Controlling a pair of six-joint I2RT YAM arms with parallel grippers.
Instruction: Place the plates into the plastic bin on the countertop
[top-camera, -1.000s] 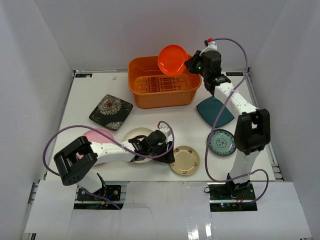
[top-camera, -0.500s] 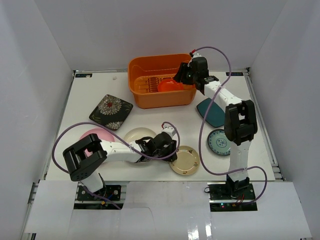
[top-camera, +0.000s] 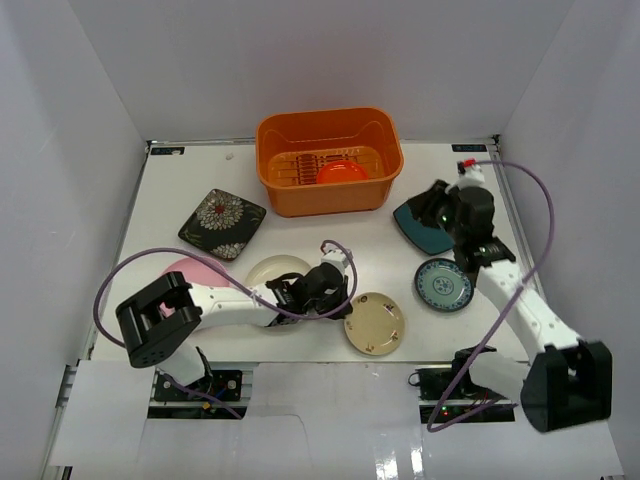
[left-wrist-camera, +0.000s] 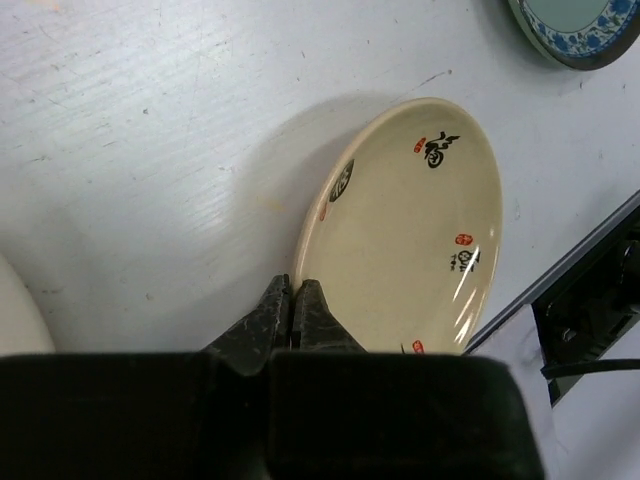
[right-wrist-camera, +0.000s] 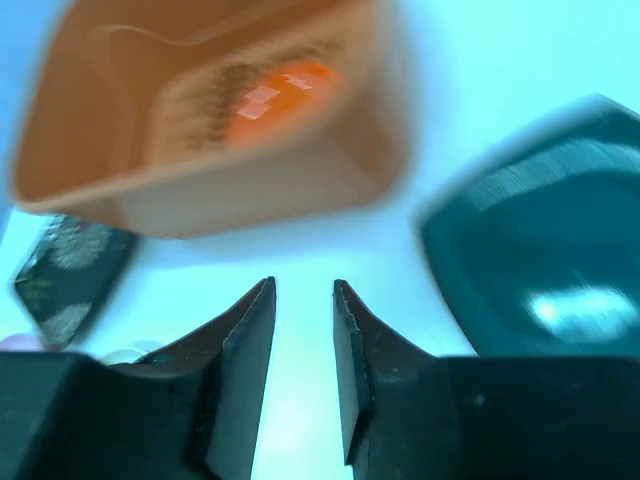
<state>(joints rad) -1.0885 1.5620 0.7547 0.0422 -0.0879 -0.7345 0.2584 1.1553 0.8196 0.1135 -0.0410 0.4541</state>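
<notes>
**One plate in the bin, six out on the countertop**

The white countertop (top-camera: 200, 180) is carrying everything. The orange plastic bin (top-camera: 330, 200) is sitting at its far side, and the red-orange plate (top-camera: 341, 171) is lying on the bin's slotted bottom. Out on the surface, the black flowered square plate (top-camera: 222, 222) is resting left of the bin and the teal square plate (top-camera: 415, 228) right of it. Nearer my bases, the pink plate (top-camera: 190, 268) and the plain cream plate (top-camera: 275, 272) are lying partly under my left arm. The cream plate with red marks (left-wrist-camera: 420, 240) is lying beside them, and the blue-rimmed round plate (top-camera: 444, 284) further right. My left gripper (left-wrist-camera: 292, 295) is clenching shut, its tips touching the marked plate's near rim. Whether any rim is caught, I cannot tell. My right gripper (right-wrist-camera: 303, 290) is hovering at the teal plate's edge, between it and the bin, jaws parted with nothing between them.
</notes>
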